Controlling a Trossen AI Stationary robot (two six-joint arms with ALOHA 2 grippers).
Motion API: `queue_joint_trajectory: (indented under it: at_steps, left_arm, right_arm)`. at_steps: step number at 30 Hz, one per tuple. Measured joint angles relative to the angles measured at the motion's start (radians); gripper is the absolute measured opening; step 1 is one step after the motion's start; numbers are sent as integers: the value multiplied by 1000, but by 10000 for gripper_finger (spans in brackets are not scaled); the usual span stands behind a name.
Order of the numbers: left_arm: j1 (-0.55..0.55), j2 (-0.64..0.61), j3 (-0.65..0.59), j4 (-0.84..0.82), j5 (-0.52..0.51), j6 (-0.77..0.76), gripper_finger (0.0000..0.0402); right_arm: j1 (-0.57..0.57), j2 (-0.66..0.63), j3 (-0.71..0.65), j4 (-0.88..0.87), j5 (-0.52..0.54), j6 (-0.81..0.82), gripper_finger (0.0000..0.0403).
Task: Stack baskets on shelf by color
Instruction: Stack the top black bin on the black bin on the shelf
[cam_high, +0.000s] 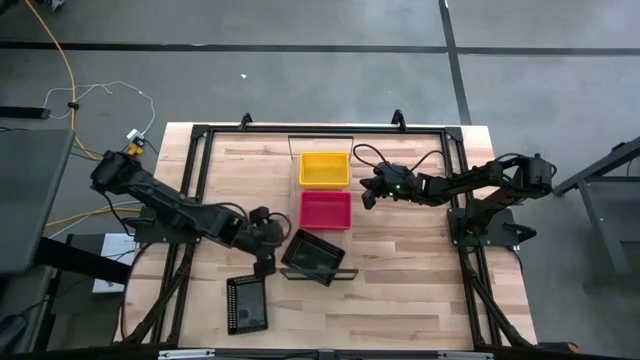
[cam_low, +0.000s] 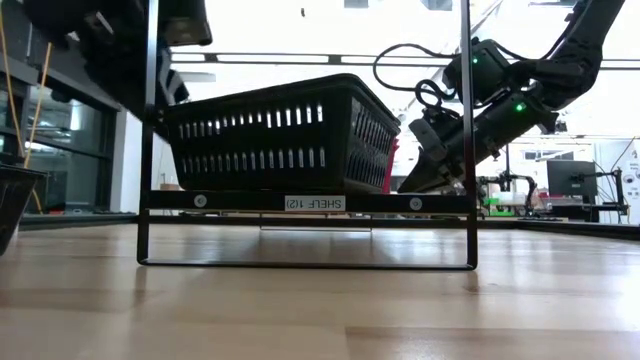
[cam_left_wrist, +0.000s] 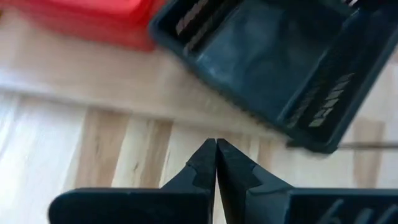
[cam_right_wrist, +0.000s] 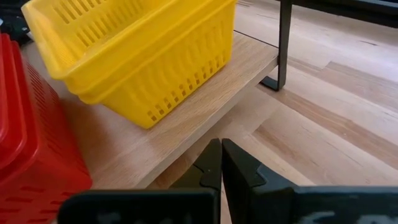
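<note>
On the shelf (cam_right_wrist: 186, 118), a yellow basket (cam_high: 324, 168) sits at the far end, a red basket (cam_high: 325, 210) in the middle, and a black basket (cam_high: 313, 256) turned askew at the near end. In the low view, that black basket (cam_low: 280, 135) rests on the shelf's dark end frame (cam_low: 310, 202). A second black basket (cam_high: 246, 304) lies on the table toward the near left. My left gripper (cam_high: 265, 266), shut, hovers over bare table just left of the askew black basket (cam_left_wrist: 280, 62). My right gripper (cam_high: 366, 197), shut, is right of the red basket (cam_right_wrist: 31, 143) and yellow basket (cam_right_wrist: 137, 56).
A dark metal frame (cam_high: 200, 140) borders the butcher-block tabletop on its left, far and right sides. The shelf's upright bar (cam_right_wrist: 284, 43) stands beyond the yellow basket. Bare table shows to the right of the shelf (cam_high: 410, 280) and along the near edge.
</note>
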Motion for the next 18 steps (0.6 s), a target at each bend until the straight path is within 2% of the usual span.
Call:
queue_joint_trajectory:
  at_steps: [6, 18]
  left_arm:
    - [-1, 15, 0, 72, 56, 5, 0]
    - [-51, 15, 0, 152, 101, -41, 0]
  right_arm:
    - [0, 0, 0, 0, 0, 0, 0]
    - [0, 0, 0, -2, -7, 0, 0]
